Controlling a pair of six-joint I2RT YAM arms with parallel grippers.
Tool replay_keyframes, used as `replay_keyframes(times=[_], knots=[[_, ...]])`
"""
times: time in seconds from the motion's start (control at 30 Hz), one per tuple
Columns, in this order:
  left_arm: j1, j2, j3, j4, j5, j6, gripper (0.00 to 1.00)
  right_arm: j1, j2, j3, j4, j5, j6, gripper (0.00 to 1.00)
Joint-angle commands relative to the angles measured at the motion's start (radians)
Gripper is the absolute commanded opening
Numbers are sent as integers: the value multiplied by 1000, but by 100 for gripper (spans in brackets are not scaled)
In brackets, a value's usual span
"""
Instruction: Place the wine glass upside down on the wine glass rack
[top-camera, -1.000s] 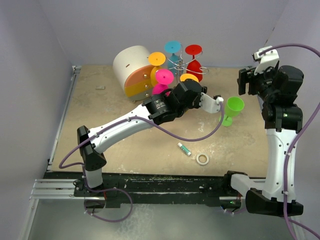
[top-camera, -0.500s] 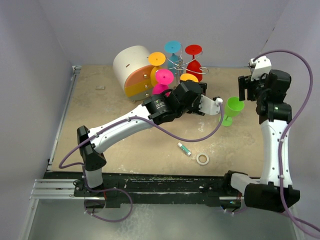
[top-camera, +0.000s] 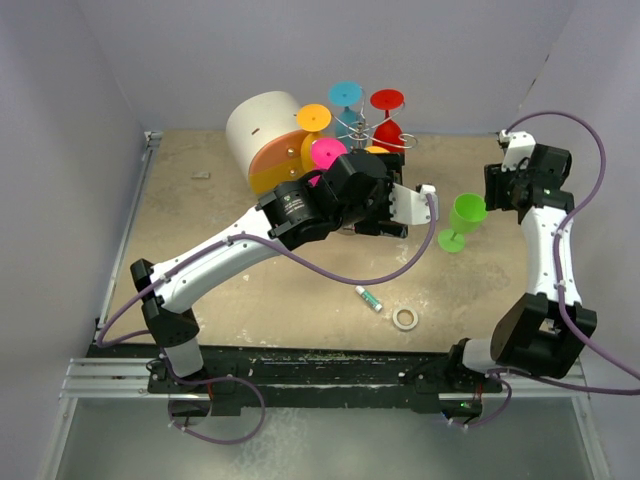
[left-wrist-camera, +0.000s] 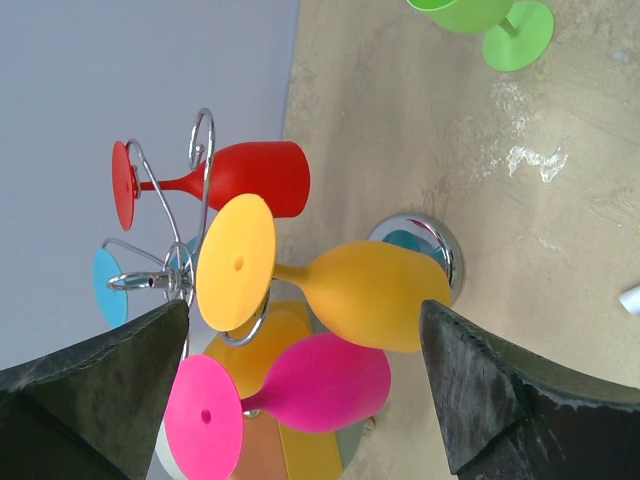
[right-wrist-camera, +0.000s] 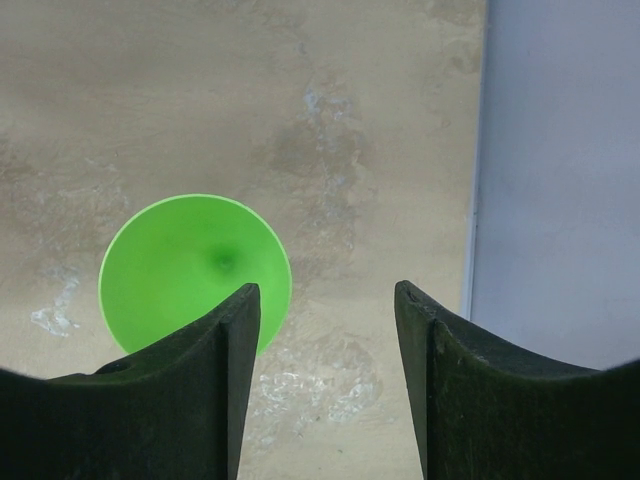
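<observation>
The wine glass rack (top-camera: 360, 126) stands at the back with red, blue, orange and pink glasses hanging upside down on it. In the left wrist view its chrome base (left-wrist-camera: 446, 250) and curled arms (left-wrist-camera: 204, 140) show. An orange glass (left-wrist-camera: 365, 295) and a pink glass (left-wrist-camera: 320, 385) hang just beyond my fingers. My left gripper (top-camera: 375, 190) (left-wrist-camera: 300, 390) is open at the rack and holds nothing. A green wine glass (top-camera: 462, 220) (right-wrist-camera: 190, 270) stands upright on the table. My right gripper (top-camera: 495, 190) (right-wrist-camera: 325, 335) hovers open above it, the bowl under the left finger (right-wrist-camera: 200, 380).
A white-and-orange round drawer box (top-camera: 262, 140) sits left of the rack. A small green-and-white tube (top-camera: 369, 297) and a tape roll (top-camera: 405, 318) lie near the front. Walls close the table in at the back and on both sides.
My left gripper has opened wide and shifted slightly toward the front at the rack. The right arm has swung in and down over the green glass, its jaws a little narrower.
</observation>
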Motion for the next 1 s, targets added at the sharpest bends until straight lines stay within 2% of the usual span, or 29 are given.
replay_keyframes(times=[0.0, 0.27, 0.6, 0.87, 0.97], knots=[[-3, -35, 36, 25, -12, -35, 99, -4, 30, -2, 26, -46, -7, 58], [-3, -55, 28, 31, -14, -38, 99, -3, 99, -2, 14, -72, -3, 47], [-3, -70, 19, 44, -45, -31, 99, -3, 156, 33, -40, -110, -25, 19], [-2, -75, 34, 59, -65, -45, 99, -4, 74, 78, -65, -115, -24, 1], [-3, -79, 49, 87, -78, -66, 99, -4, 39, 110, -84, -102, -28, 0]])
